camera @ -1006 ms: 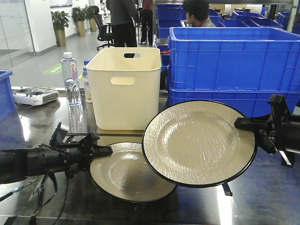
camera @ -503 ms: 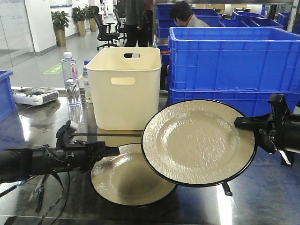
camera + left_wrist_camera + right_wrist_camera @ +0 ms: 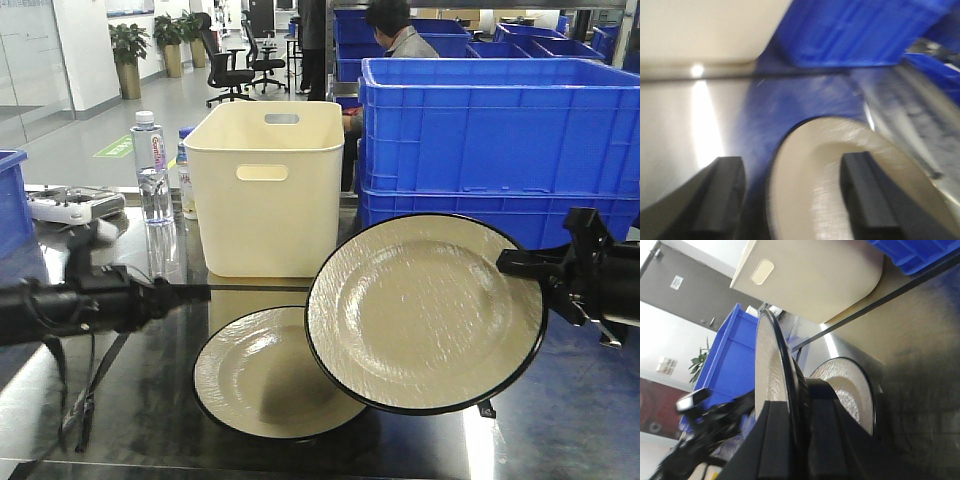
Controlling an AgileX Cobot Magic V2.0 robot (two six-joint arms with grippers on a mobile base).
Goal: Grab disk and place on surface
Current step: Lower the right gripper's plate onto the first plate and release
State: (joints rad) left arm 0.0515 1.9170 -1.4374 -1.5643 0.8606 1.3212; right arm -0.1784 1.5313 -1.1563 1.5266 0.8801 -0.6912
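The right gripper [image 3: 530, 268] is clamped on the rim of a black-edged cream plate [image 3: 425, 312] and holds it tilted steeply in the air over the dark table [image 3: 150, 400]. A second plate [image 3: 262, 375] lies flat on the table, just in front of a cream tub [image 3: 265, 190]. The left gripper [image 3: 792, 165] has its jaws wide apart and holds nothing. The carrying step looks to be in hand, with the placing not yet done. The next move likely calls for levelling the raised plate and lowering it onto the flat one. The jaws should part only once it rests.
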